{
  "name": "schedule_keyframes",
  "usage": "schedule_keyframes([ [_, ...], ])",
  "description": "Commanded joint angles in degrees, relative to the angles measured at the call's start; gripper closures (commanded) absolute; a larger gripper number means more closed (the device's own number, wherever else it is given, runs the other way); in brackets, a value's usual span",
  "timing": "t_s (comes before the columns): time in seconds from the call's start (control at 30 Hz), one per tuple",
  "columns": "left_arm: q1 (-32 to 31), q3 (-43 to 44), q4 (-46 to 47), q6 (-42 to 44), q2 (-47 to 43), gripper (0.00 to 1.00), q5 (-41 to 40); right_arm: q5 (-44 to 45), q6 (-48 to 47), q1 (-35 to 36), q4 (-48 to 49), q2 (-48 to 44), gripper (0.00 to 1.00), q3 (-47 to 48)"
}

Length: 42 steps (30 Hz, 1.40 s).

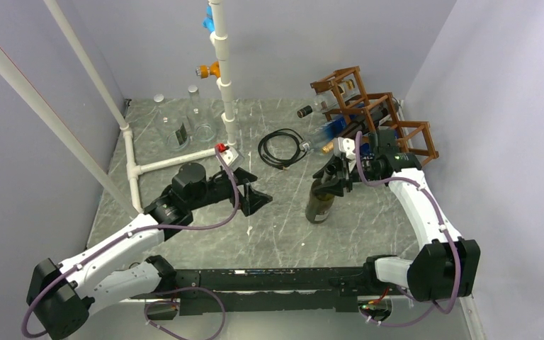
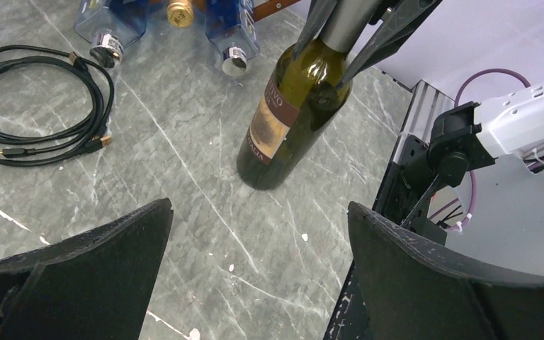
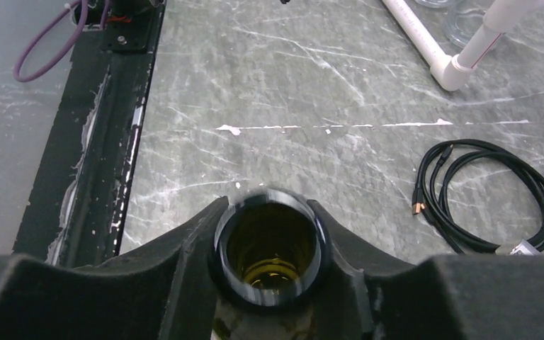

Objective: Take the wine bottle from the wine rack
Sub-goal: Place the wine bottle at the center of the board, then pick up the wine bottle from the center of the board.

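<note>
The right claw (image 1: pixel 333 177) is opening round the neck of the wine bottle (image 1: pixel 320 201), one black finger on each side, just below the lip. The bottle stands upright under it with its base on the grey table (image 1: pixel 205 234), off the wine rack (image 1: pixel 382 117) and at about 7 o'clock from it in the overhead view.

The bottle is dark olive-green glass, round-shouldered, with a brownish label printed in pale lettering. From the right wrist its mouth is a thick, glossy ring, open, with greenish glass showing inside.

The rack is reddish-brown wood, an open frame of joined cube-shaped cells set on their corners. A clear bottle (image 1: pixel 320 107) with a dark cap and a blue bottle (image 1: pixel 329 132) poke out of it towards 8 o'clock.

The left claw (image 1: pixel 253 190) hangs well above the tabletop at about 9 o'clock from the wine bottle, well apart from it, its two broad, matt black fingers spread wide and holding nothing.

The table is marble-patterned, dark grey with white veins and a few white scuffs. A coiled black cable (image 1: pixel 281 149) lies at 11 o'clock from the wine bottle, and a frame of white plastic pipe (image 1: pixel 224 88) rises beyond it.
</note>
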Motion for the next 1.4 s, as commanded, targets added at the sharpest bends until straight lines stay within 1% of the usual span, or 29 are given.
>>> schedule_keyframes([
  [0.0,-2.0,1.6,4.0,1.2,1.3,0.00,-2.0,-2.1,0.2,0.4,3.0,-1.3,0.50,-1.6],
  [0.23,-5.0,3.0,5.2,3.2,3.4,0.00,-3.2,-2.0,-2.5,0.4,1.2,-2.2,0.33,-2.5],
  [0.4,-6.9,4.4,6.3,6.1,5.1,0.00,-3.4,-1.9,-3.2,-0.4,0.2,-3.4,0.23,-2.7],
  [0.43,-7.3,4.7,6.6,6.6,5.4,0.00,-3.4,-1.9,-3.4,-0.7,-0.1,-3.5,0.19,-2.7],
  [0.47,-7.5,5.0,6.9,7.2,5.9,0.00,-3.3,-1.9,-3.4,-1.0,-0.4,-3.6,0.07,-2.6],
  [0.5,-7.8,5.3,7.1,7.8,6.4,0.01,-3.3,-1.8,-3.2,-1.6,-0.7,-3.8,0.01,-2.5],
  [0.7,-9.1,7.7,9.7,10.8,10.3,0.01,-2.0,-1.7,-4.9,-5.1,-4.3,-4.7,0.00,-1.6],
  [0.73,-9.3,8.1,10.4,11.4,10.9,0.00,-1.7,-1.5,-5.7,-6.6,-5.2,-4.8,0.00,-1.4],
  [1.03,-10.5,11.2,18.7,15.9,17.6,0.00,4.2,-0.4,-12.4,-13.4,-12.5,-7.0,0.00,-1.5],
  [1.1,-10.7,11.7,20.8,18.3,19.3,0.00,5.1,0.0,-12.6,-14.3,-12.8,-7.4,0.00,-1.7],
  [1.37,-12.1,15.5,26.6,20.1,26.0,0.01,5.6,2.0,-10.0,-14.9,-9.6,-11.3,0.00,-6.1],
])
